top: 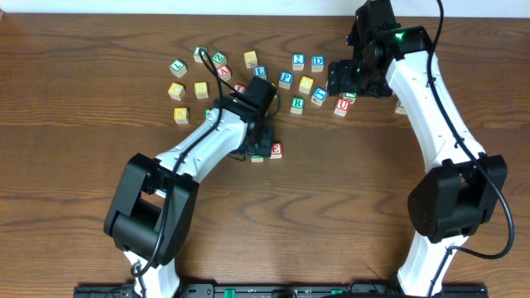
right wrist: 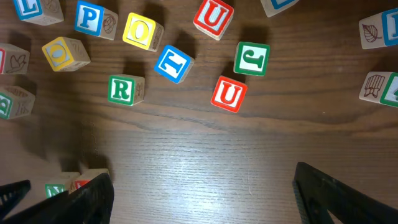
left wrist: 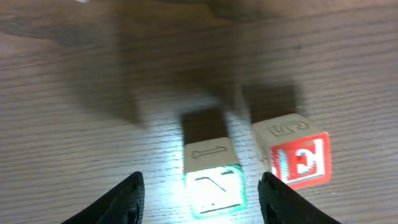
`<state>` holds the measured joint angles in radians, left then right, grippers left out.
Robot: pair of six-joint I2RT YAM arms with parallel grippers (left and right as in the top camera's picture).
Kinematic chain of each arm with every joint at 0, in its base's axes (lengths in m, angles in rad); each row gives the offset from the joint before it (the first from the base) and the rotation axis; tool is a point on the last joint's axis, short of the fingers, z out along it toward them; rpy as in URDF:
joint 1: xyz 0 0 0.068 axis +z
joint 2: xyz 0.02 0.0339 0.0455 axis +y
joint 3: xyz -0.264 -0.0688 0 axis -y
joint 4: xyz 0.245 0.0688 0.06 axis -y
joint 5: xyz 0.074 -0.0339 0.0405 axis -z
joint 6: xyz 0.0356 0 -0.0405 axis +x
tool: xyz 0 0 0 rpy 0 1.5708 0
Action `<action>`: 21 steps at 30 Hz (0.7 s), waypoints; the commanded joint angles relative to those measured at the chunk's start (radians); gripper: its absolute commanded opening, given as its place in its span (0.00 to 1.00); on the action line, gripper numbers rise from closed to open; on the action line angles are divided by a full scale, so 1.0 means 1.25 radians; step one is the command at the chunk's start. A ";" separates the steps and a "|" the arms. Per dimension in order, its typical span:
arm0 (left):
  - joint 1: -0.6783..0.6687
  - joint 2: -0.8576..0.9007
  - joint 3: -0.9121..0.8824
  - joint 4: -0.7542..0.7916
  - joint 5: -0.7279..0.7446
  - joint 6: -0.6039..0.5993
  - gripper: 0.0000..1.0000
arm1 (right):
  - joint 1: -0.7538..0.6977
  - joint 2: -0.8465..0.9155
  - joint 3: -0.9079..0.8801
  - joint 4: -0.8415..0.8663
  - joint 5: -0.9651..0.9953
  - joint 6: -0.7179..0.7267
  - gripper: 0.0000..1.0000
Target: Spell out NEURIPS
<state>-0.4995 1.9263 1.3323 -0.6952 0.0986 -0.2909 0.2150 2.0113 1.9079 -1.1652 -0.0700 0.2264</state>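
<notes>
NEURIPS cubes lay mostly scattered, my right gripper wide open above them, while my left gripper stood open around a green-lettered cube just beside red E, which a finger could knock askew.

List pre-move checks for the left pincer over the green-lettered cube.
1. Left pincer open, astride the green-lettered light-wood cube: ok.
2. Gap between that cube and each finger: ok.
3. Its letter reads N: cannot tell, glare.
4. Right-hand finger clear of the red-lettered E wooden cube: cannot tell.
5. Right pincer open, holding nothing: ok.
6. Red-lettered U wooden cube unobstructed: ok.
</notes>
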 commanded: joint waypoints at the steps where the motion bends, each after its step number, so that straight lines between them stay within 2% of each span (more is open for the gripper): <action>1: -0.010 0.007 -0.020 0.008 -0.002 0.008 0.58 | -0.005 0.002 -0.005 -0.002 0.009 -0.006 0.87; 21: -0.010 0.020 -0.038 0.036 -0.005 0.003 0.53 | -0.004 0.002 -0.005 -0.011 0.009 -0.012 0.87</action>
<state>-0.5125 1.9312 1.3010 -0.6601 0.0986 -0.2905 0.2150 2.0113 1.9079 -1.1782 -0.0700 0.2253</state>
